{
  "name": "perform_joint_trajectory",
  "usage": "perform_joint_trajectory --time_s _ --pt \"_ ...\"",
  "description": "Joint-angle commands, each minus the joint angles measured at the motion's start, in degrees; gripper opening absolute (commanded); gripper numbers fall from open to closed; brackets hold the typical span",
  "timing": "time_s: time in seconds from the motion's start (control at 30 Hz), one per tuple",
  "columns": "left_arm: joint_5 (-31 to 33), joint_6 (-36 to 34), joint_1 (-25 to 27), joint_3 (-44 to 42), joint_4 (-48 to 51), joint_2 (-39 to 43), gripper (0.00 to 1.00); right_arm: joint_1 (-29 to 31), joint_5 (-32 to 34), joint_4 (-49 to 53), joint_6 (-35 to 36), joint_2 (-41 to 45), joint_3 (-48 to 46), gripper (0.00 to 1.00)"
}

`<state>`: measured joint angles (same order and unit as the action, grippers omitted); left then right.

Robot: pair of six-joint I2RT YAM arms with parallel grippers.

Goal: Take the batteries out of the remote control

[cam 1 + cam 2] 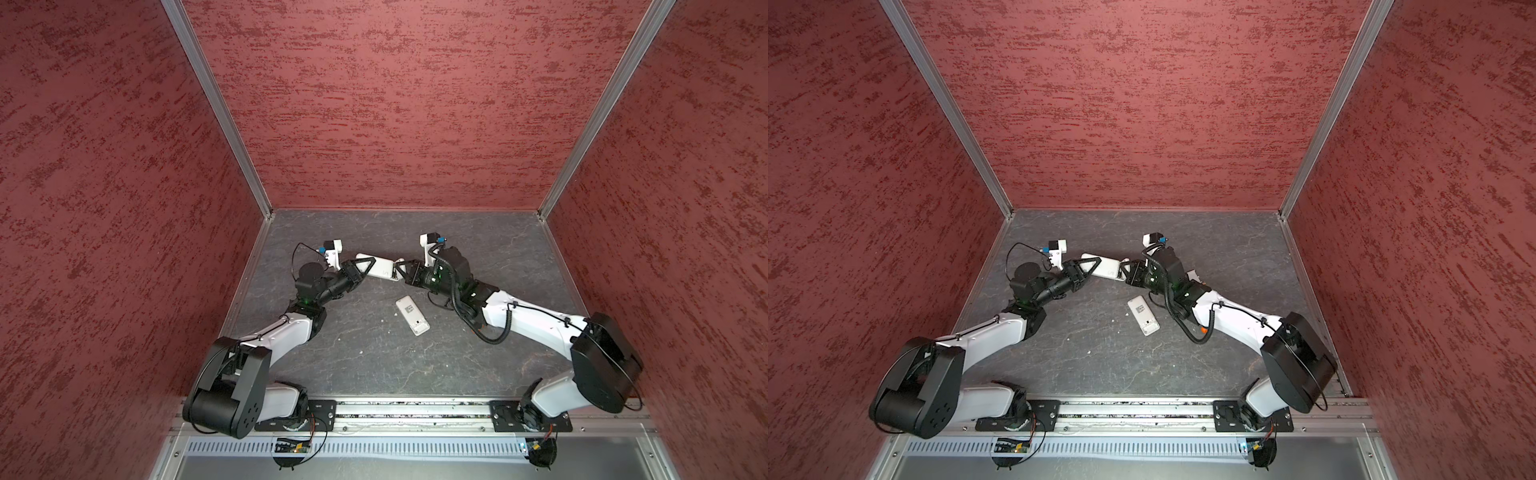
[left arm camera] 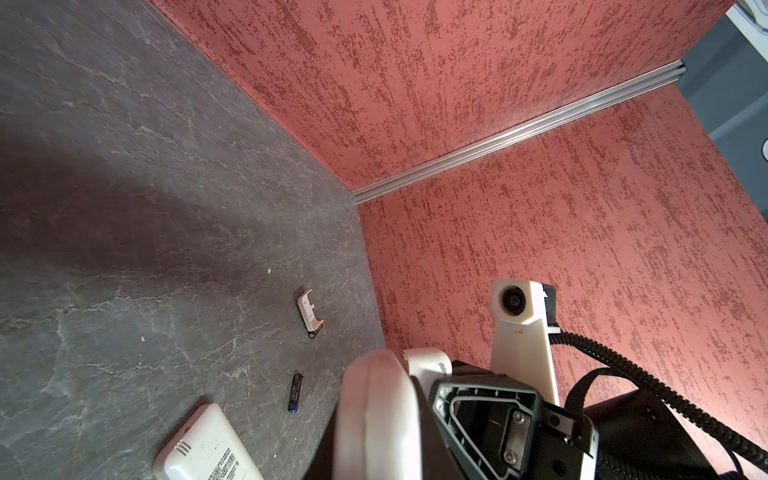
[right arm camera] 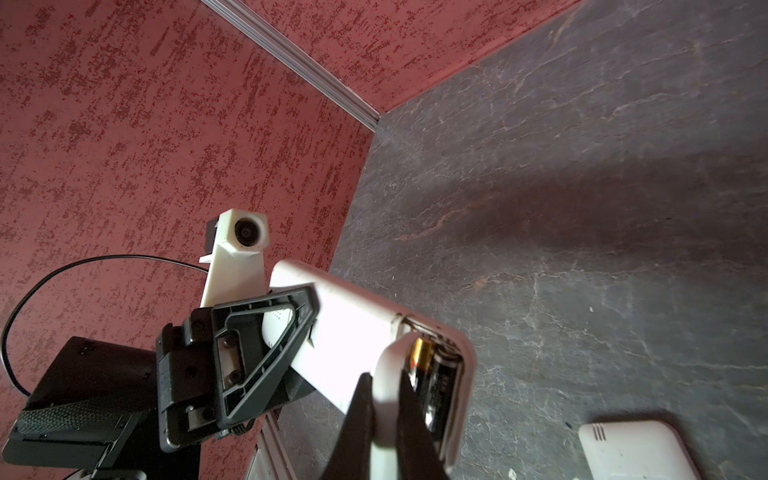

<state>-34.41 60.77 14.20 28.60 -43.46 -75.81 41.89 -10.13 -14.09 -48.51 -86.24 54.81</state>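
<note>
My right claw (image 3: 384, 419) is pinched down narrow on the battery cover (image 3: 384, 374) of the held remote (image 3: 353, 328). The thin white flap sits right between the two black fingers (image 3: 357, 415). The cover is lifted at that end, so I can see the batteries (image 3: 434, 374) in the open compartment, dark with a gold band. They're right beside the cover and inside the held remote.

My left claw (image 1: 371, 266) is clamped across the other end of the held remote, holding it up off the tabletop (image 1: 365, 365). In both top views the two claws meet at that remote from opposite ends.

Going outward from the held remote, a second remote (image 1: 412, 316) lies flat on the tabletop, label side up, on the side toward the arm bases. In the left wrist view a loose battery (image 2: 296, 392) lies on the tabletop near the held remote but apart from it. A small white piece (image 2: 309, 309) lies a bit further out.
</note>
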Motion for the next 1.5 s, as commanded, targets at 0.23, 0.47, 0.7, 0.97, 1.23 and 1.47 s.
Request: perform_joint_trajectory --time_s 0.23,0.47,0.7,0.97,1.23,1.47 --pt "1.9 -3.5 0.3 -2.0 7.4 2.4 0.0 -7.2 1.8 11.1 12.6 -2.6 4.6 0.0" --pt "8.9 -6.8 4.9 -6.5 25.1 13.1 0.0 -7.7 8.2 15.2 19.8 -15.7 9.8 0.0" --pt "12.4 -5.2 8.3 -12.0 32.7 19.5 0.0 -7.0 15.1 19.1 22.4 -24.4 14.6 0.0" --pt "16.1 -5.2 11.9 -14.0 37.6 20.9 0.0 -6.0 17.5 21.6 22.6 -27.5 16.8 0.13" --pt "18.6 -5.2 14.6 -14.4 38.6 18.4 0.0 -5.3 17.0 21.9 22.3 -25.6 16.9 0.31" --pt "19.7 -5.5 16.8 -14.3 38.5 16.3 0.0 -5.3 18.1 23.2 18.9 -17.5 11.7 0.36"
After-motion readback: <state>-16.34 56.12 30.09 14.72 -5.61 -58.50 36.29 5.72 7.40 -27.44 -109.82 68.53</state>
